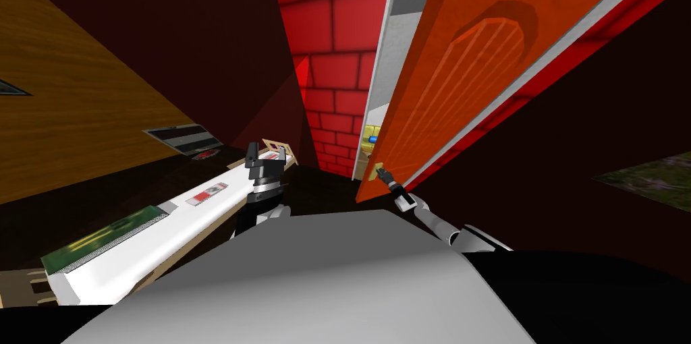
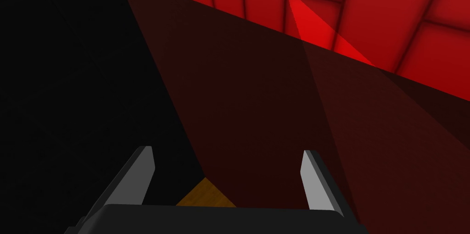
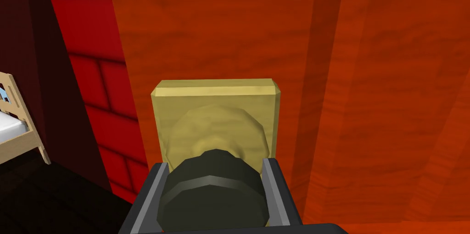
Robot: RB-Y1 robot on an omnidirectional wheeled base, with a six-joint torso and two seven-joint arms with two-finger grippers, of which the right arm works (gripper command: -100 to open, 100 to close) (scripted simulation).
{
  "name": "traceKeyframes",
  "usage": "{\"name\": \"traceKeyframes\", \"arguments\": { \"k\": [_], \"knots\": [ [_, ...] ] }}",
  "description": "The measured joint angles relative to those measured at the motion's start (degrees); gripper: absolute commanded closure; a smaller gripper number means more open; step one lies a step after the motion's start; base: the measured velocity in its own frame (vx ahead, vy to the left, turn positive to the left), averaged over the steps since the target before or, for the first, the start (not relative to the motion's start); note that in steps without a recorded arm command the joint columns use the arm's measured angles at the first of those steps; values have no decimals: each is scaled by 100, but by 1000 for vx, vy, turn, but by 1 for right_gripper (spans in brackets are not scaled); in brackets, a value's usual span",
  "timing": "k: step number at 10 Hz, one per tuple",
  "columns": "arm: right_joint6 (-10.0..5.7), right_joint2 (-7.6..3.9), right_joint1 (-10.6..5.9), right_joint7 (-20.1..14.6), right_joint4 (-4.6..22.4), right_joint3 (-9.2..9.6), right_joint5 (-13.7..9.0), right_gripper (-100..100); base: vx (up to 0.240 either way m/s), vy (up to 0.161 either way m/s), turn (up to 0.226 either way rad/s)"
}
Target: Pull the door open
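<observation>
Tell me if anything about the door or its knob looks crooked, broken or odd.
Nothing stands out. The orange door stands ajar from its white frame. Its yellow plate sits flat and square on it, and the right gripper is shut on the dark knob. The slant in the head view is the camera's.
</observation>
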Motion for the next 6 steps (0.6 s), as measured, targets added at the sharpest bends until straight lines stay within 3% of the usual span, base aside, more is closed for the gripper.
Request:
{"name": "traceKeyframes", "arguments": {
  "k": [2, 4, 6],
  "knots": [
    [-179, -132, 45, -191, -52, 207, 100, 100, -127, -87, 15],
    [-222, -161, 74, -234, -78, 290, 149, 100, -125, -121, 31],
    [-343, -270, 166, -292, -248, 390, 224, 100, -139, -153, 32]
  ]
}}
